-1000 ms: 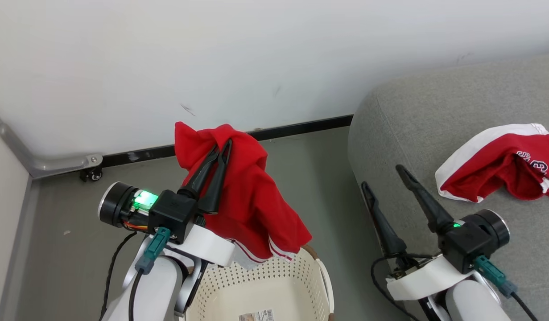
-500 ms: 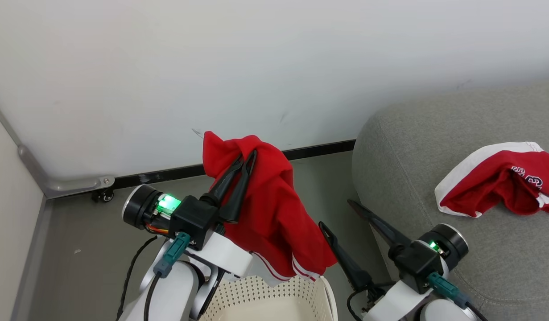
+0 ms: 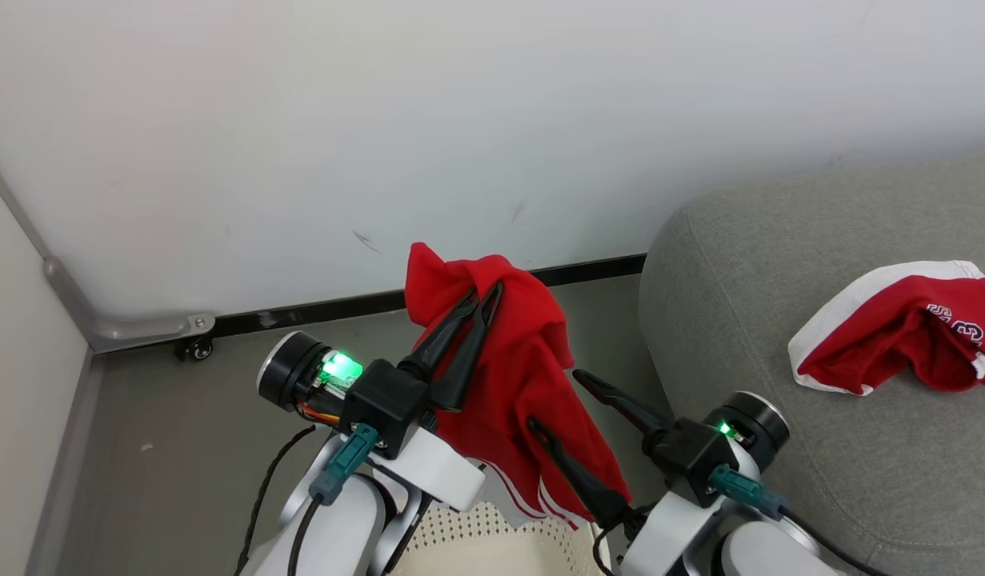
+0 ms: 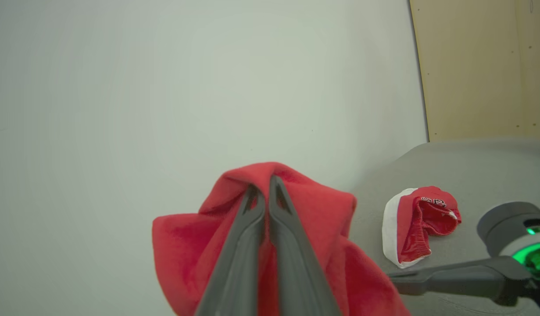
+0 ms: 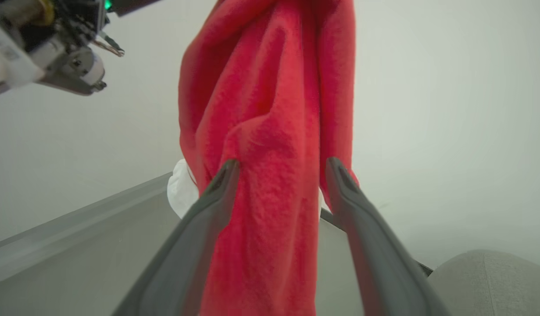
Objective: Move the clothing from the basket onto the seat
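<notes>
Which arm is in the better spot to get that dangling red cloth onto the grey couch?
Probably the right: the right jaws stand open astride the hanging red garment, beside the seat. The left jaws grip its top, farther away.

Things seen only in part

The basket [image 3: 492, 532] is cut off by the head view's bottom edge, and its wall is partly covered by the hem of the plain red garment [image 3: 524, 376]. The banded garment [image 3: 892, 336] is clipped at the right edge, and its folded lettering cannot be read. The seat [image 3: 780, 264] is cut by the right and bottom edges. In the right wrist view the hanging cloth is cropped top and bottom; contact with the right gripper [image 5: 282, 163] cannot be told. The pinched fold is hidden between the fingers of the left gripper [image 4: 263, 186].
</notes>
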Controlling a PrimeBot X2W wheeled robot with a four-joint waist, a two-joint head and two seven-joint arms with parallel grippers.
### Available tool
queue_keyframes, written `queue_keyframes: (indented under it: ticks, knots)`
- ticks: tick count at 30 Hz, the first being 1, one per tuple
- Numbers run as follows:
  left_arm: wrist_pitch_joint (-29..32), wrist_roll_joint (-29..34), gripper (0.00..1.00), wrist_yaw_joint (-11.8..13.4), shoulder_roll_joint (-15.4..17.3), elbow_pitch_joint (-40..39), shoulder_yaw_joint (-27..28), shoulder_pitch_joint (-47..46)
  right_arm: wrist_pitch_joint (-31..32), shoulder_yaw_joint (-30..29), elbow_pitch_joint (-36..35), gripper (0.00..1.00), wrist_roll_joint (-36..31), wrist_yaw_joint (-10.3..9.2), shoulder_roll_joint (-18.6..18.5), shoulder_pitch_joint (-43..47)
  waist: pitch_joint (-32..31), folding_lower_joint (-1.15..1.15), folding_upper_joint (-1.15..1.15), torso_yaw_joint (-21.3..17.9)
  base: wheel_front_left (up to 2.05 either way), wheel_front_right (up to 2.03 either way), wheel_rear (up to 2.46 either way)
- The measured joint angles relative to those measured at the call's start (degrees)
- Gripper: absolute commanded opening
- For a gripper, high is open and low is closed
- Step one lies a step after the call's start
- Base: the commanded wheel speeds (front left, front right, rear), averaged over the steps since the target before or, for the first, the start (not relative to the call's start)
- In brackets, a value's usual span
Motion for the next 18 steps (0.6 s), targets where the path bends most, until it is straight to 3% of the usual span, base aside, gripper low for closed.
queue_keyframes:
  ticks: [17, 18]
  knots:
    - [0.3, -0.4, 0.0, -1.1, -0.4, -1.8, -3.2, -1.9, 3.8, 3.1, 4.6, 1.0, 6.3, 0.0, -1.2, -5.7, 0.8, 0.0, 0.0, 1.1, 0.0, 0.0, 0.0]
    - [0.4, -0.4, 0.0, -1.3, -0.4, -1.8, -3.3, -2.1, 3.8, 3.8, 4.7, 0.75, 6.6, 0.0, -1.2, -6.4, 0.9, 0.0, 0.0, 1.1, 0.0, 0.0, 0.0]
